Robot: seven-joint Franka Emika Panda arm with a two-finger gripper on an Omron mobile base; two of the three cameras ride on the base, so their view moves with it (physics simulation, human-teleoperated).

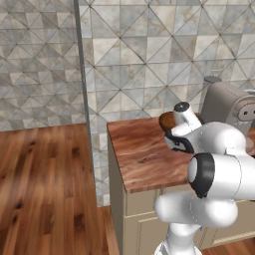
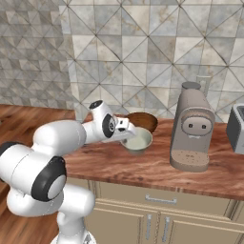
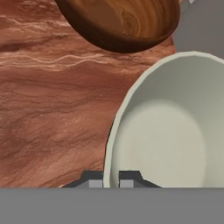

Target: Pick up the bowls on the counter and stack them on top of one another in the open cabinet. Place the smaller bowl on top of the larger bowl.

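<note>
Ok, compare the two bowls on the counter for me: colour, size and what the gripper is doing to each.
The larger bowl is dark reddish-brown with a wood-like grain; the smaller bowl is pale whitish-grey. The larger bowl looks wider and stands behind the smaller bowl, nearer the wall. The gripper is shut on the smaller bowl's rim, one finger on each side, while the larger bowl stands free. Both are round, open side up, over the counter.

The counter (image 2: 143,171) is occupied by a brown bowl (image 2: 143,121), a pale bowl (image 2: 138,141), a coffee machine (image 2: 192,127) and a toaster (image 2: 236,127).
</note>
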